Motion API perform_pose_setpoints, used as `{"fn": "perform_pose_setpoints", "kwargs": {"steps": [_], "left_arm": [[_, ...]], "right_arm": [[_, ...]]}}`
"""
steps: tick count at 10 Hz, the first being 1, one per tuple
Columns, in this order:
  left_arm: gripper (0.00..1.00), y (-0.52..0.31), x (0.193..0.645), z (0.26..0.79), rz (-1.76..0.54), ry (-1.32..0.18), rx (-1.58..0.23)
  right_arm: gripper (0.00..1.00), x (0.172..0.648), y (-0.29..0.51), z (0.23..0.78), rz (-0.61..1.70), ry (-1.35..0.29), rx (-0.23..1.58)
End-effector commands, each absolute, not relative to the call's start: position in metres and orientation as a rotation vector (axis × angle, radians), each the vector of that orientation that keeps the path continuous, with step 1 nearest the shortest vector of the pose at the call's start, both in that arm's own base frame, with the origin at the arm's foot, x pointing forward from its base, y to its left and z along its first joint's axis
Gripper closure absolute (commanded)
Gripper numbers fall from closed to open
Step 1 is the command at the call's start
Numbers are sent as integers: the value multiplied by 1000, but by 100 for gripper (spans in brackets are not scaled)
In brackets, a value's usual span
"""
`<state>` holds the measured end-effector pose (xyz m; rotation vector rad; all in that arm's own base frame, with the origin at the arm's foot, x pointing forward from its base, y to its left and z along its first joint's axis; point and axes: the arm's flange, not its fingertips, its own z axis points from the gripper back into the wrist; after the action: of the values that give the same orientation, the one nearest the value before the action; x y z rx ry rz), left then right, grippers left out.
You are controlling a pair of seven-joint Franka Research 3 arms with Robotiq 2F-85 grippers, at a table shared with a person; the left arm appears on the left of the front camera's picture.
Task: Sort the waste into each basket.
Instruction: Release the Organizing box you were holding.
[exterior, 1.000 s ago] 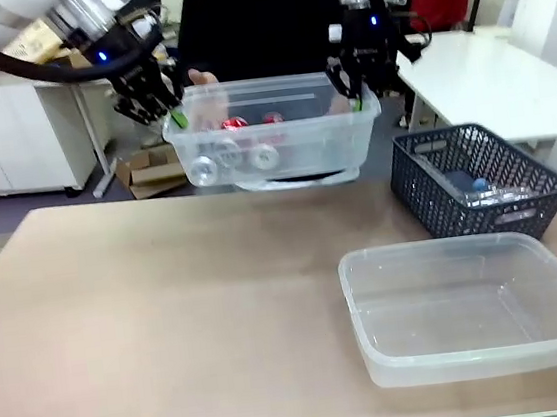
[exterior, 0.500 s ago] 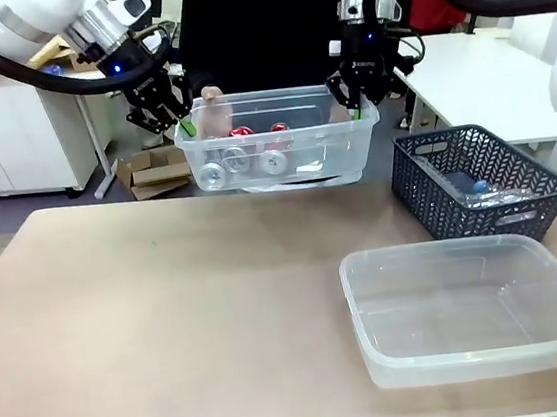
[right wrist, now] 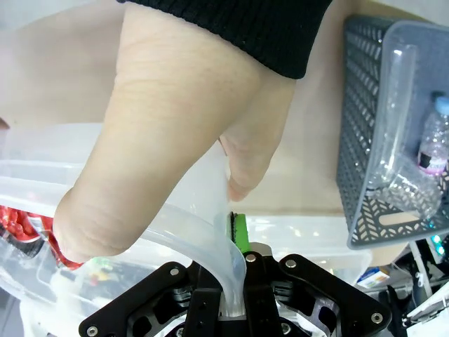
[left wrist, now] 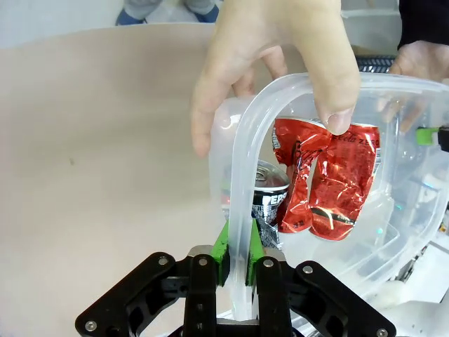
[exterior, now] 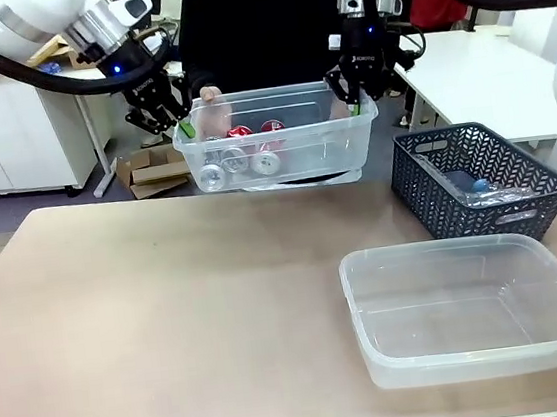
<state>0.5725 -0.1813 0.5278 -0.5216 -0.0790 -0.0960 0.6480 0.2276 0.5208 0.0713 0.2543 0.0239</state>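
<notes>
Tan table (exterior: 170, 311); 2 tools (exterior: 181, 126) (exterior: 355, 101) hold 1 tub (exterior: 327, 151) w/ 2 red cans (exterior: 240, 131) (exterior: 271, 126).

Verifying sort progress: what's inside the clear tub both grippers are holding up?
Crushed red cans and silver cans lie inside the raised tub. No bottles visible there. The person's hand and the cloudy walls cover part of the pile, so the exact count is unclear.

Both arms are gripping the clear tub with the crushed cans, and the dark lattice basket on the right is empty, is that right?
No, the dark lattice basket is not empty: the right wrist view shows clear plastic bottles lying in it. The rest holds: both arms' jaws are shut on the rim of the clear tub with the crushed cans.
</notes>
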Motion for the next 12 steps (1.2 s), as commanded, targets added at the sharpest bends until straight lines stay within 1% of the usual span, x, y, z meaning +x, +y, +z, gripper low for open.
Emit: {"fn": "perform_pose_setpoints", "kwargs": {"steps": [1,4,5,6,7,8,9,10,12], "left_arm": [[92,-180,569,537,-105,-95,-533],[92,-180,569,537,-105,-95,-533],[32,-181,573,528,-96,-79,-521],[32,-185,571,530,-109,-87,-518],[0,-186,569,534,-118,-96,-519],[30,-186,568,537,-114,-108,-516],[0,-186,567,539,-112,-112,-513],[0,-185,567,539,-111,-115,-510],[0,-182,569,538,-113,-112,-509]], "right_arm": [[97,647,227,520,17,257,64],[97,648,228,521,24,254,71],[39,644,220,519,42,220,88],[40,639,216,517,31,203,89],[0,636,214,518,38,165,98],[0,634,212,520,41,154,108],[0,635,212,520,40,151,113],[17,635,211,519,40,148,118],[0,635,208,519,32,131,137]]}}
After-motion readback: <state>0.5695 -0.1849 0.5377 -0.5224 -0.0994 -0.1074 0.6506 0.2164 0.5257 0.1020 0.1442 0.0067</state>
